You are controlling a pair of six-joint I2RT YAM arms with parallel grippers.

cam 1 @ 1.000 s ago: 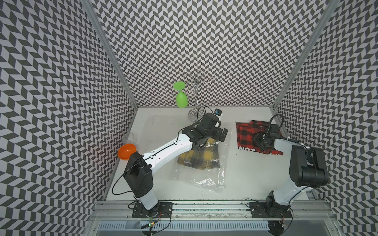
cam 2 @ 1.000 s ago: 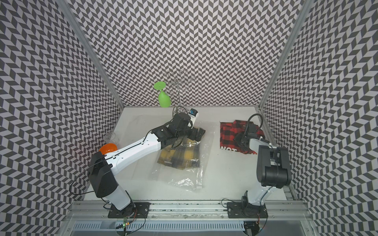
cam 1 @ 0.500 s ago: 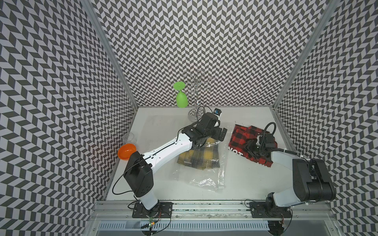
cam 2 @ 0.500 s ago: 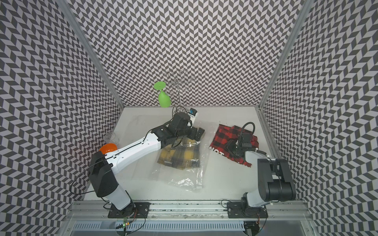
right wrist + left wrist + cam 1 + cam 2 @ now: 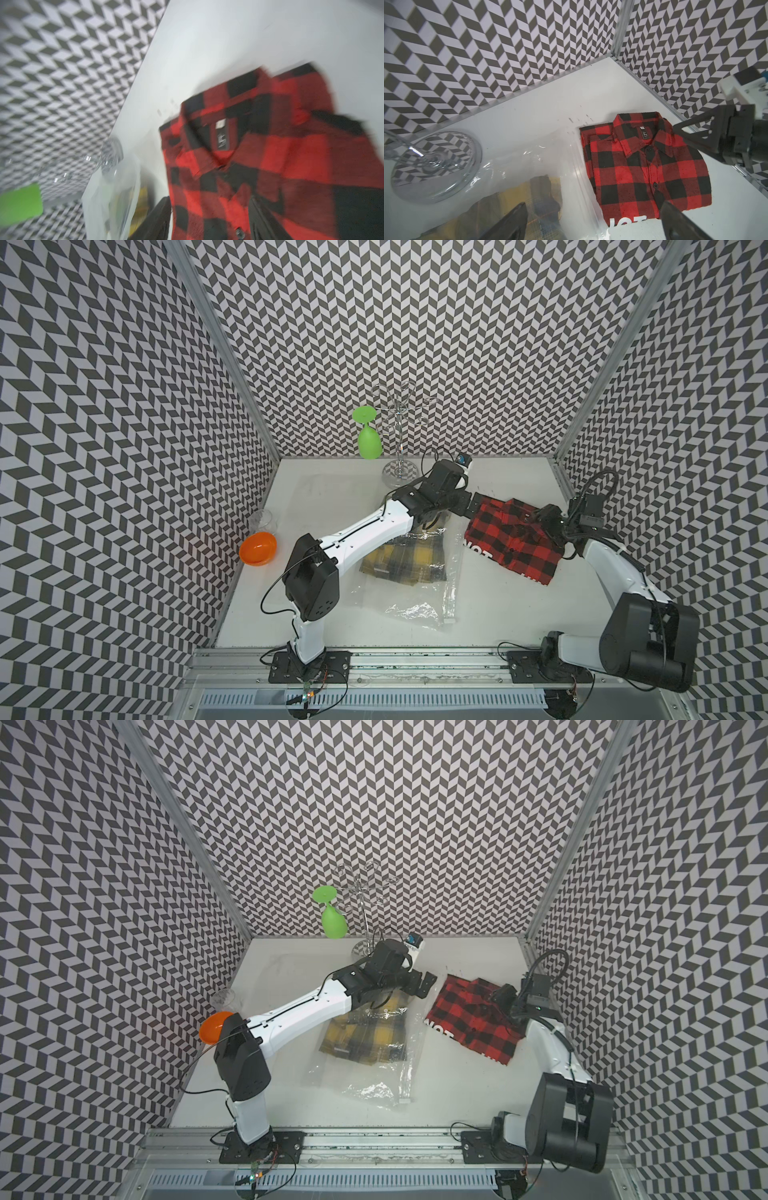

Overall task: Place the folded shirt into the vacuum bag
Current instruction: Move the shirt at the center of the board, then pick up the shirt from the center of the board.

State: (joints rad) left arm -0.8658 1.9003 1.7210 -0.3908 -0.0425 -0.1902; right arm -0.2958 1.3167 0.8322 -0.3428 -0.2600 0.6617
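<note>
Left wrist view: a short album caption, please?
Folded red plaid shirt beside the clear vacuum bag holding a yellow plaid shirt.

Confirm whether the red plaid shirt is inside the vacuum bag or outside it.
Outside. The red plaid shirt lies on the white table beside the vacuum bag; only a yellow plaid shirt shows through the plastic.

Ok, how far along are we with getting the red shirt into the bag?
Done: a yellow plaid shirt already lies inside the vacuum bag. In hand: the right claw hovers part open above the red plaid shirt, on the table just outside the bag's zip strip; the left claw hangs open near that strip. Left: open the mouth and slide the red shirt in.
</note>
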